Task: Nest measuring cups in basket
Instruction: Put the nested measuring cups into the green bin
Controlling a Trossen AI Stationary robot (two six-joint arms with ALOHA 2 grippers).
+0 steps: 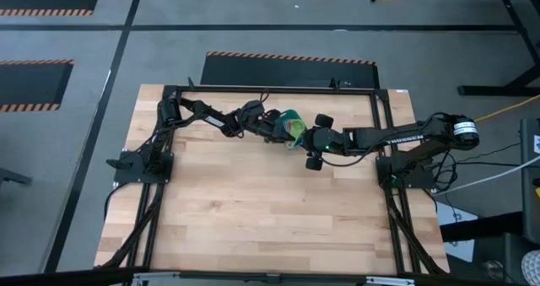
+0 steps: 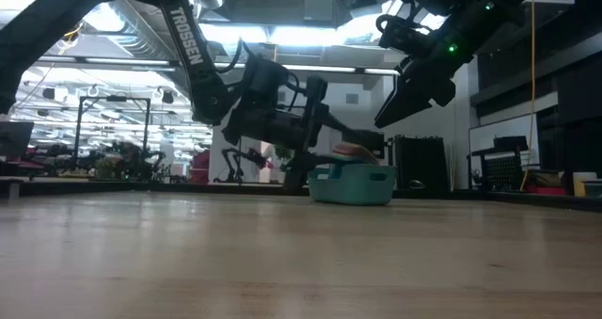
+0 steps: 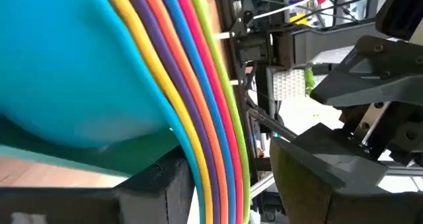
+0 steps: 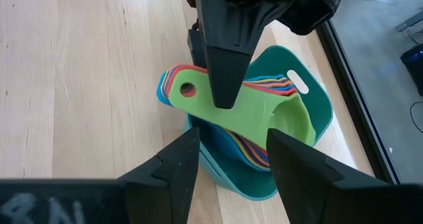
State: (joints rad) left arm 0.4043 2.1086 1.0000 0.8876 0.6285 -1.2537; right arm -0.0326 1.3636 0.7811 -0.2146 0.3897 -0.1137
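Teal basket (image 4: pixel 317 112): rectangular, rounded corners, low walls, a slot handle in one end wall; stands on the wooden table (image 1: pixel 253 210) near its far edge, about midway across, between the two arms; in the low view it shows as a small teal tub (image 2: pixel 353 184) partly behind the left arm; its near wall is cut off by the right gripper's fingers in the right wrist view. Measuring cups (image 4: pixel 264 108): one nested stack lying in the basket, green cup uppermost, handles fanned together and reaching out over the basket's rim, the green handle with a round hole at its end; beneath it only coloured edges show, red, orange, yellow, blue and purple among them; in the left wrist view the stack appears as curved coloured rims (image 3: pixel 198 98) beside the light blue bowl of one of its own cups; individual cups below the green one cannot be counted. Left gripper (image 4: pixel 225 85): low over the basket from the table's left side, a finger laid along the green handle; its second finger is hidden, so whether it grips the stack or merely rests on it cannot be told. Right gripper (image 4: pixel 228 158): raised above the basket on the right side, clear of the cups, fingers parted with a plain gap between them, nothing held. High view: basket and cups largely covered by both arms.
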